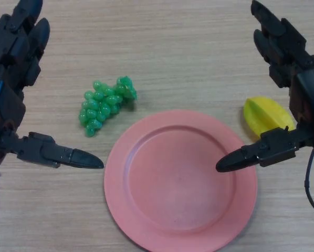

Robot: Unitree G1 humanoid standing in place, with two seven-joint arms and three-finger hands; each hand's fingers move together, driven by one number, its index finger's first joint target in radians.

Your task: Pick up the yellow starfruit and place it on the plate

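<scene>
step: pre-grasp | starfruit [267, 116] on worktop [173, 47] right of pink plate [146, 210], beneath right hand [296, 84], fingers spread, empty | left hand [12, 58] released, idle | next: lower, close on starfruit

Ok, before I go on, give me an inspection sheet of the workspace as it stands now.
Surface: light wooden table.
Job's things: yellow starfruit lies on the table just right of the pink plate, partly hidden by the right hand; the plate holds nothing.
Clutter: green grapes on the table, up-left of the plate, apart from it.
Hands: left hand open at the left edge, holding nothing; right hand open over the starfruit, thumb reaching above the plate's right rim, not gripping.
Cables: left out.
Surroundings: nothing seen beyond the table.
</scene>
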